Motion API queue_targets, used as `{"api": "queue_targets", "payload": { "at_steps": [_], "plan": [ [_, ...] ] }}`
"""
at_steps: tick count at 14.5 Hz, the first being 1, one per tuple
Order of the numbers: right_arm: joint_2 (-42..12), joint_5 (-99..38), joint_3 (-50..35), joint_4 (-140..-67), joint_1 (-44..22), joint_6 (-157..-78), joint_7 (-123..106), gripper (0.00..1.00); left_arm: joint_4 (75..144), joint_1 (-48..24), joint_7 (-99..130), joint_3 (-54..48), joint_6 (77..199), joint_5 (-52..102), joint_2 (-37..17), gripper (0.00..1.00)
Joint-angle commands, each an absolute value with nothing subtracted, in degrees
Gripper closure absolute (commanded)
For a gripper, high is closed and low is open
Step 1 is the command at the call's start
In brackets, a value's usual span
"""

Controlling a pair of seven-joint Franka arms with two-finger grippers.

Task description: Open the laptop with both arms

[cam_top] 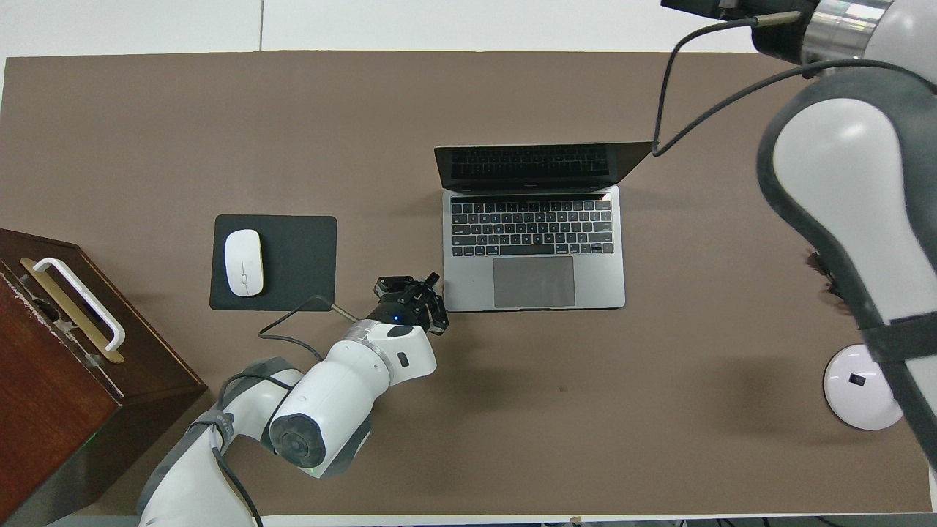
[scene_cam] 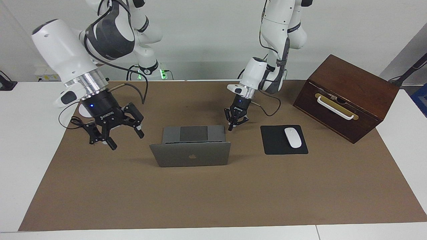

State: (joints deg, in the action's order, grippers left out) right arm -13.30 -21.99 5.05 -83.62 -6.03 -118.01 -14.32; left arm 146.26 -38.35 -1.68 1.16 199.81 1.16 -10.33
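Your laptop (scene_cam: 190, 154) stands open on the brown mat (scene_cam: 213, 200), lid raised with its logo side turned away from the robots, keyboard and trackpad deck lying flat toward them; in the overhead view the dark screen leans back away from the keys. Neither gripper touches it. Your left gripper (scene_cam: 231, 128) hangs just beside the deck's corner that is nearest the robots at the left arm's end, tips pointing down at the mat and clenched together on nothing; a thin strip of mat shows between the tips and the deck's edge in the overhead view (cam_top: 437, 287). So the laptop lies beside those jaws, toward the right arm's end from them. Your right gripper (scene_cam: 125, 136) is up in the air over bare mat, well apart from the laptop at the right arm's end, with its fingers spread wide and nothing between them; the laptop lies off to the side of those jaws, toward the left arm's end. From the left gripper outward, toward the left arm's end, you have the black pad (scene_cam: 283, 139) with the white mouse (scene_cam: 293, 137) on it, then the wooden box (scene_cam: 347, 96) with its white handle. Past the right gripper, the lamp's base (cam_top: 862, 388) rests at the mat's edge, mostly hidden by that arm.
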Motion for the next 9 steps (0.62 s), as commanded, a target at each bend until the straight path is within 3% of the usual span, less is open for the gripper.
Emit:
{"api": "queue_targets", "payload": {
  "at_steps": [1, 7, 9],
  "plan": [
    [-9.24, -11.56, 4.83, -84.28, -4.66, -105.6, -11.1, 0.0, 148.54, -37.35, -1.32, 1.05, 191.82, 0.88, -4.32, 1.0],
    [-4.75, 1.12, 4.75, -85.25, -3.25, -89.32, 1.13, 0.0, 148.01, -32.09, -3.51, 1.23, 171.76, 0.88, 5.97, 1.0],
    [-1.69, 1.76, 4.83, -89.09, -3.08, -86.58, 2.54, 0.0, 147.22, -30.42, -4.91, 1.23, 165.97, 0.88, 8.43, 1.0]
  ]
}}
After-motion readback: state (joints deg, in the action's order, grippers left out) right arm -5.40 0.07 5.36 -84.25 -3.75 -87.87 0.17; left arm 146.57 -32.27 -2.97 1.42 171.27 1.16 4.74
